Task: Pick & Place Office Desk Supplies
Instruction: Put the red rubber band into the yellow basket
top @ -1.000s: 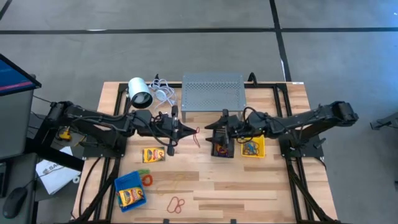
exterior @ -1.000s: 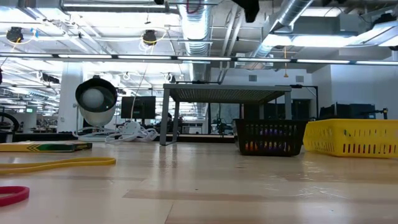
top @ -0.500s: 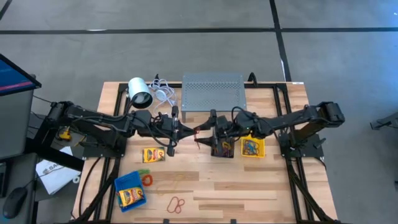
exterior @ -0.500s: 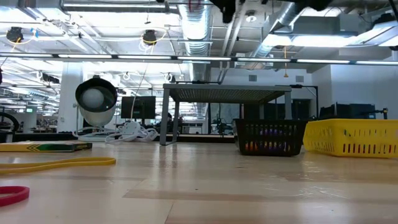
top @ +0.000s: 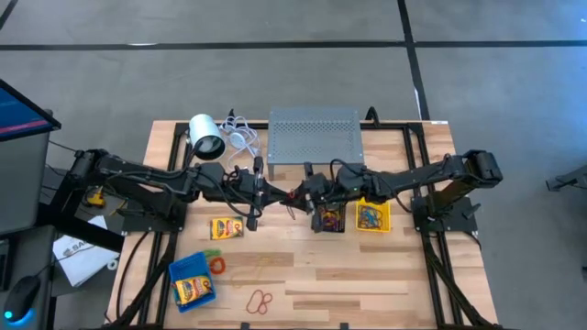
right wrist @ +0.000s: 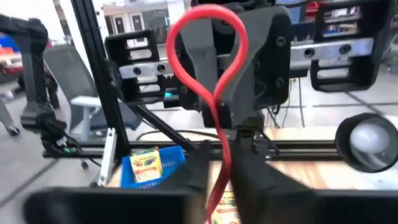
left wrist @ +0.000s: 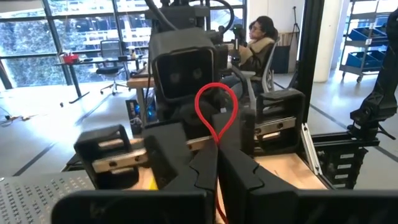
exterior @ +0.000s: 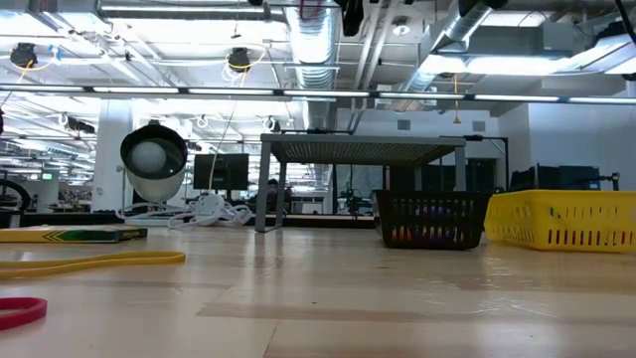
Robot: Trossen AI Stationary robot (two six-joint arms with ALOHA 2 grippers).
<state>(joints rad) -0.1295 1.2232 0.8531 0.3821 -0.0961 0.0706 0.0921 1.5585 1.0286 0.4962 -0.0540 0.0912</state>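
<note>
A: What do we see close to us on the table [top: 367, 275]?

B: We see two red rubber loops [top: 260, 301] lying side by side at the near edge. Just behind them lies a big thin yellow loop [top: 249, 271]. To the left stands one blue bin [top: 193, 280] with one crayon box [top: 193, 290] inside. One orange loop [top: 217, 265] lies right beside that bin.

A: And a bit farther?

B: One more crayon box [top: 226, 228] lies flat on the table. That makes two crayon boxes. In the middle stands one black bin [top: 328, 220], and one yellow bin [top: 372, 216] stands just to its right. We count three bins. The yellow bin holds a heap of loops, too tangled for us to count.

A: Where are the two hands?

B: They meet up in the air, between the flat crayon box and the black bin. The left hand [left wrist: 217, 163] has its fingers pressed together on one red rubber band [left wrist: 216, 112]. The band sticks out as a round loop. The right hand [right wrist: 217, 163] has its fingers squeezed on the same band from the other side.

A: And at the far end?

B: One grey metal stand [top: 314, 135] and one white lamp [top: 206, 136] with a white cable.
</note>
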